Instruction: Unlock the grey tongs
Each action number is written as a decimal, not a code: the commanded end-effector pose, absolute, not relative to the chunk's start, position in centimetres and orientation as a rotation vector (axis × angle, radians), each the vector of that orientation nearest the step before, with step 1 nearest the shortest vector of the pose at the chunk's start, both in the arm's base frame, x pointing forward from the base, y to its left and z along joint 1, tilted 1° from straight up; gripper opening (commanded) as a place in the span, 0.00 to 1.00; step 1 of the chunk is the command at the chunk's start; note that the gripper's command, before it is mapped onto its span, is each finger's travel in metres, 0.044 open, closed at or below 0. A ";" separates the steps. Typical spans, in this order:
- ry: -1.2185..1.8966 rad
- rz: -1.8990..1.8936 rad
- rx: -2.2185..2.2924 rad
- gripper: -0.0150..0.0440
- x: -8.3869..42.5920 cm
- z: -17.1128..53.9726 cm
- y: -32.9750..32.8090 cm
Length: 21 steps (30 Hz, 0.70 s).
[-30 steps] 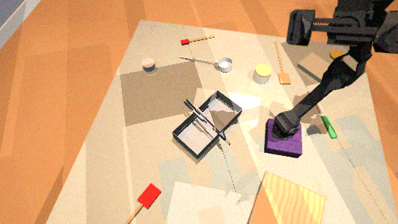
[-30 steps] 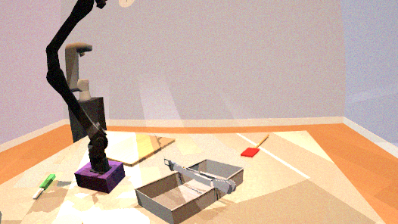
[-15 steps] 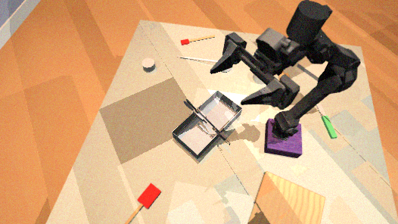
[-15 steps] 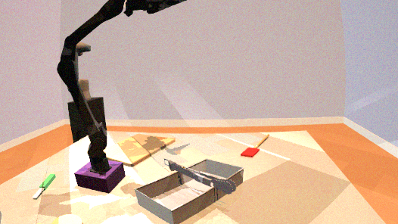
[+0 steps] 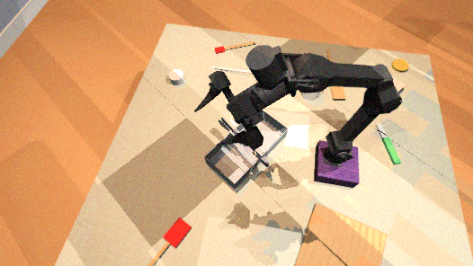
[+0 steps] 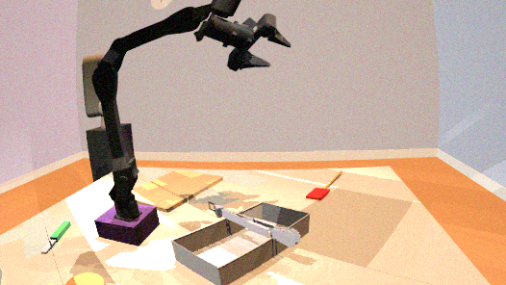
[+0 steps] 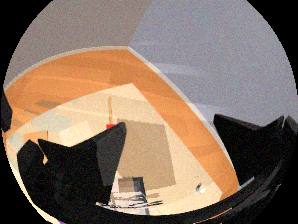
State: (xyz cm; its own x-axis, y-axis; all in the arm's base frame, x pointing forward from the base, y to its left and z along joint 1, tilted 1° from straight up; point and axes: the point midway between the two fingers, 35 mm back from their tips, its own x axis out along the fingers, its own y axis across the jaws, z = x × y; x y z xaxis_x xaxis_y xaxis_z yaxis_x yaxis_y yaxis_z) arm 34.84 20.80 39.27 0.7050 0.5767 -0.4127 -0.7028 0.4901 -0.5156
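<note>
While the black gripper (image 5: pixel 215 123) (image 6: pixel 280 55) (image 7: pixel 172 123) is held high at the upper middle of the exterior frame, its two fingers are spread wide apart and nothing is gripped between them. The grey tongs (image 5: pixel 264 162) (image 6: pixel 250 223) are laid across the roasting tin (image 5: pixel 220 172) (image 6: pixel 245 267) — in the lower middle of the exterior frame — with both ends carried out past the tin's walls. By the arm (image 5: pixel 346 75) (image 6: pixel 112 106) and gripper, part of the tin and of the tongs is covered in the top frame, where both are found near the centre.

The arm is mounted on a purple block (image 5: pixel 355 177) (image 6: pixel 110 232), seen right of centre in the top frame and at the lower left of the exterior one. The wooden board (image 5: pixel 351 231) (image 6: pixel 180 189) is placed at the lower right of the top frame, well apart from the tongs; its lower part is cut off by the frame's edge.

A red-headed spatula (image 5: pixel 177 232) (image 6: pixel 317 194) is seen at the lower left of the top frame, and a green-handled knife (image 5: pixel 391 150) (image 6: pixel 61 231) at its right — beyond the purple block. Near the upper left, a small white round object (image 5: pixel 176 76) is set down, and a yellow disc (image 5: pixel 400 65) is shown at the upper right.
</note>
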 end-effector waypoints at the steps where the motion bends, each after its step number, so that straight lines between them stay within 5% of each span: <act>1: 0.314 0.822 -1.031 1.00 37.8 32.7 18.5; 21: 0.558 1.477 -1.836 1.00 38.9 13.6 8.8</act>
